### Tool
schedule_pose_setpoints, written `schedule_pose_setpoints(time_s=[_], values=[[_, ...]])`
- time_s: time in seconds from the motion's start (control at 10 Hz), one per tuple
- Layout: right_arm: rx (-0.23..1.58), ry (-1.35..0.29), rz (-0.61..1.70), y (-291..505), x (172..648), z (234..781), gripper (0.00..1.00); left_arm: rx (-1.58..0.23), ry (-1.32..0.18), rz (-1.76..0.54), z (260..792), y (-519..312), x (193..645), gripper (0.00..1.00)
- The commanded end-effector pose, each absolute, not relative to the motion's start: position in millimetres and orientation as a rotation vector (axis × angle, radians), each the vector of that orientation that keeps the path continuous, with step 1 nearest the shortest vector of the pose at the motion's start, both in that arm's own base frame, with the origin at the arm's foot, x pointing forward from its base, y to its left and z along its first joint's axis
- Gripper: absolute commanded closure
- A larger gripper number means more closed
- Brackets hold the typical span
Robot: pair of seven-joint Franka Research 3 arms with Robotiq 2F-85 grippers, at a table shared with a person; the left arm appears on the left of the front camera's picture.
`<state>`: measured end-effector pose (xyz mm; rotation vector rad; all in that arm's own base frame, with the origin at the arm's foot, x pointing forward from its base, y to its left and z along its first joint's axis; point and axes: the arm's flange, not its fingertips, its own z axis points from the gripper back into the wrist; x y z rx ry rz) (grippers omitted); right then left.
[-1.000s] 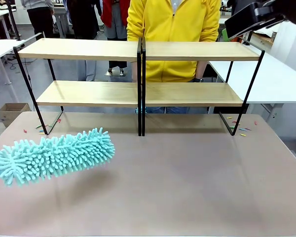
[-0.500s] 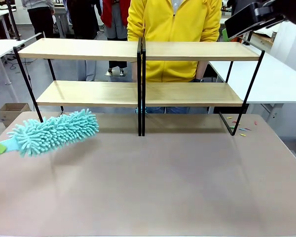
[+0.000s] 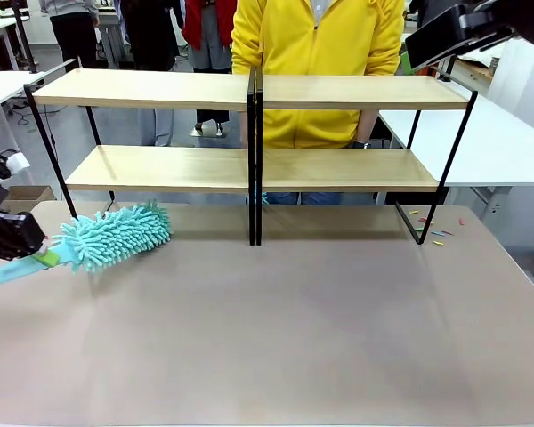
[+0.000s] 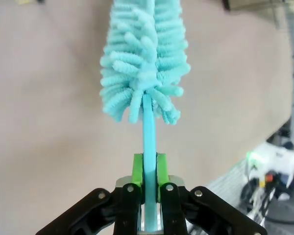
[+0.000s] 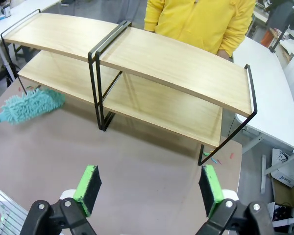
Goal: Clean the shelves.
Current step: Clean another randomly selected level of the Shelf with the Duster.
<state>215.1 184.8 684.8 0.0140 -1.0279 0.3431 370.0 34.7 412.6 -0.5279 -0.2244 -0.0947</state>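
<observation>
The left gripper has its jaws clamped on the flat handle of the turquoise duster; the green pads squeeze it a little behind the fluffy head, so the head sticks out ahead of the fingers and can reach in between the boards. The head hangs near the far left corner of the table, just in front of the left rack's lower tier, placed, I judge, to start there. The shelves stand along the far edge, both tiers bare; the right gripper hovers high over the near edge, jaws wide apart and empty, clear of the duster; a person in yellow stands behind the racks.
</observation>
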Motion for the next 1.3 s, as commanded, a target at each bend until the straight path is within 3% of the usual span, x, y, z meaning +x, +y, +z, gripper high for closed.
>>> schedule_pose_setpoints(time_s=[0.0, 0.3, 0.9, 1.2], values=[[0.013, -1.030, 0.336, 184, 215, 684, 0.00, -0.508, -0.368, 0.009, 377, 17, 326, 0.88], [0.013, -1.030, 0.336, 184, 215, 684, 0.00, -0.349, -0.519, 0.069, 368, 18, 327, 0.88], [0.013, -1.030, 0.336, 184, 215, 684, 0.00, -0.202, -0.384, 0.078, 361, 15, 328, 0.88], [0.013, -1.030, 0.336, 184, 215, 684, 0.00, -0.214, -0.349, 0.075, 363, 16, 325, 0.88]])
